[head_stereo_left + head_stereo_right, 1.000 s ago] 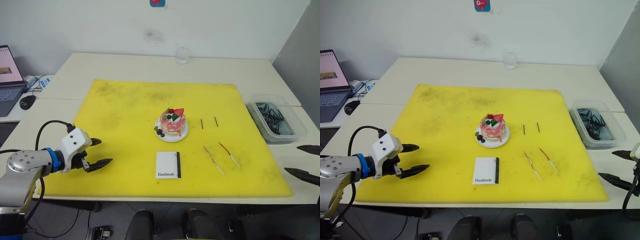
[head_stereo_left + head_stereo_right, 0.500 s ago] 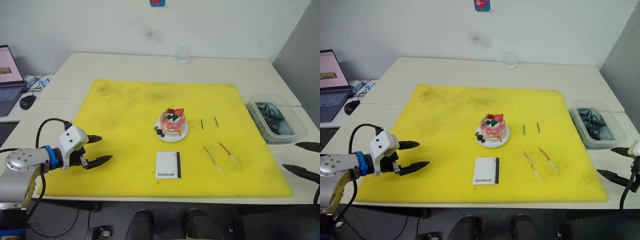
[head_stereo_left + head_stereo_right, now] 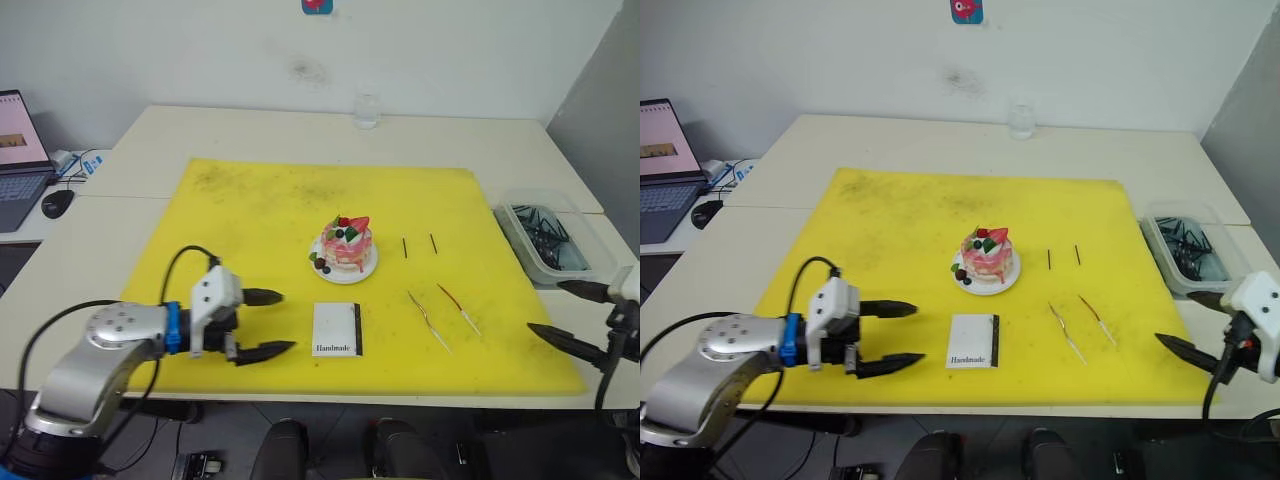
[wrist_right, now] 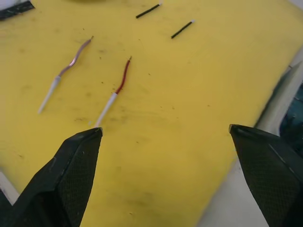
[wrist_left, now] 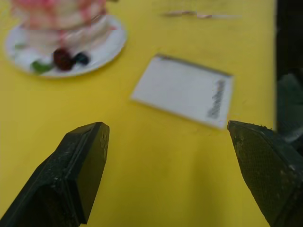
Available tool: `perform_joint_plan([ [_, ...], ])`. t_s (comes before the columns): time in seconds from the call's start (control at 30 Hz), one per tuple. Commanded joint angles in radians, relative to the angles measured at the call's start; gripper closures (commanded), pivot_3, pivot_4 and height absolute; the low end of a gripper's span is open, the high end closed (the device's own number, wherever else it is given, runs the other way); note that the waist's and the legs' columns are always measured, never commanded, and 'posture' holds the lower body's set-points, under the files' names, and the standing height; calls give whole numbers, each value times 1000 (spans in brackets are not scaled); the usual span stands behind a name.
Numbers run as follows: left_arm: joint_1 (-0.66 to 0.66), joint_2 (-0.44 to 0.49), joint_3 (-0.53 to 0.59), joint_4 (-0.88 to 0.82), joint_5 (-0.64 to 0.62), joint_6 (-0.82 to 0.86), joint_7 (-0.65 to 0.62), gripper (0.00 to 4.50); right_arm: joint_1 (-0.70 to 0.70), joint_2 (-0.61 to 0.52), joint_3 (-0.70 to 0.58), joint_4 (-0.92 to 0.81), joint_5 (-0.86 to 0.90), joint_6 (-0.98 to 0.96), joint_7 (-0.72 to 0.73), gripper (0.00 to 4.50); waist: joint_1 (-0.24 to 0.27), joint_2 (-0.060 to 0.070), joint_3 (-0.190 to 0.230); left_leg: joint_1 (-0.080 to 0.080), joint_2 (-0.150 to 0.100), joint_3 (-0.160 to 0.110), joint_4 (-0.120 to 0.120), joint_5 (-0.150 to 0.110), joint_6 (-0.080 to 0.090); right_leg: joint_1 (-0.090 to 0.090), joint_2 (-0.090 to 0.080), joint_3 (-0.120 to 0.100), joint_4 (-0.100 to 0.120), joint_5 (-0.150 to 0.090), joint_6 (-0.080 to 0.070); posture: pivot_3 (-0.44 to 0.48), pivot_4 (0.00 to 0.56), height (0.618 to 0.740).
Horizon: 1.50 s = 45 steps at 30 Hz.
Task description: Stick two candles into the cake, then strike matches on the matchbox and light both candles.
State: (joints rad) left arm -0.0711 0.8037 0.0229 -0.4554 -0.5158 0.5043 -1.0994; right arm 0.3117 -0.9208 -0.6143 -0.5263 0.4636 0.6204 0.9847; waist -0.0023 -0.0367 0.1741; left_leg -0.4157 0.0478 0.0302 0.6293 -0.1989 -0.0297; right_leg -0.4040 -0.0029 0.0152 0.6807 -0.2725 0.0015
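Left gripper [image 3: 265, 322] spread wide, empty, just beside the matchbox [image 3: 336, 329] near the desk's front edge. Right gripper [image 3: 1192, 322] wide, empty, near two candles [image 3: 443, 314]. Cake [image 3: 346, 244] mid-mat; matches [image 3: 418, 245] beside it.

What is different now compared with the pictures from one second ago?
The left gripper moved over the yellow mat toward the matchbox, open and empty. The right gripper came inward toward the candles, also open. The cake, candles, matches and matchbox lie where they were.
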Motion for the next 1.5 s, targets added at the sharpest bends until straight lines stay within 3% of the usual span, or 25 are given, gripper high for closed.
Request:
perform_joint_plan([
  [0.03,-48,-6,-51,-112,-64,66,11,42,-16,13,36,-110,8,122,-121,0,-1,0,0,0,0,0,0,0,0,0,0,0,0,0,0,0,150,740],
  [0.17,-132,-52,-136,-139,-64,85,29,42,-50,66,116,-198,31,204,-224,0,0,0,0,0,-1,0,1,0,0,0,2,0,0,1,1,0,150,740],
  [0.33,-198,-111,-197,-141,-69,93,55,42,-81,96,223,-177,-57,154,-312,0,-1,0,0,0,-2,0,1,0,0,0,5,1,0,1,1,0,150,740],
  [0.87,-228,-135,-213,-154,-80,117,94,42,-99,153,373,-55,-139,83,-361,0,-1,0,0,0,-1,-1,1,0,0,0,8,1,0,1,1,0,150,740],
  [0.97,-234,-139,-213,-152,-81,124,101,0,-96,158,387,-45,-143,86,-362,649,-1,0,0,0,-1,-1,1,0,0,0,8,1,0,1,1,0,150,740],
  [1.3,-222,-129,-207,-152,-89,138,106,0,-87,166,408,-51,-125,99,-360,4297,-1,0,0,0,-1,-1,2,0,0,0,8,2,0,1,1,0,150,740],
  [1.5,-186,-116,-177,-157,-105,157,123,0,-80,177,373,-64,-85,110,-345,4447,-1,0,0,0,-1,-1,2,0,0,0,8,1,0,1,1,0,150,740],
])
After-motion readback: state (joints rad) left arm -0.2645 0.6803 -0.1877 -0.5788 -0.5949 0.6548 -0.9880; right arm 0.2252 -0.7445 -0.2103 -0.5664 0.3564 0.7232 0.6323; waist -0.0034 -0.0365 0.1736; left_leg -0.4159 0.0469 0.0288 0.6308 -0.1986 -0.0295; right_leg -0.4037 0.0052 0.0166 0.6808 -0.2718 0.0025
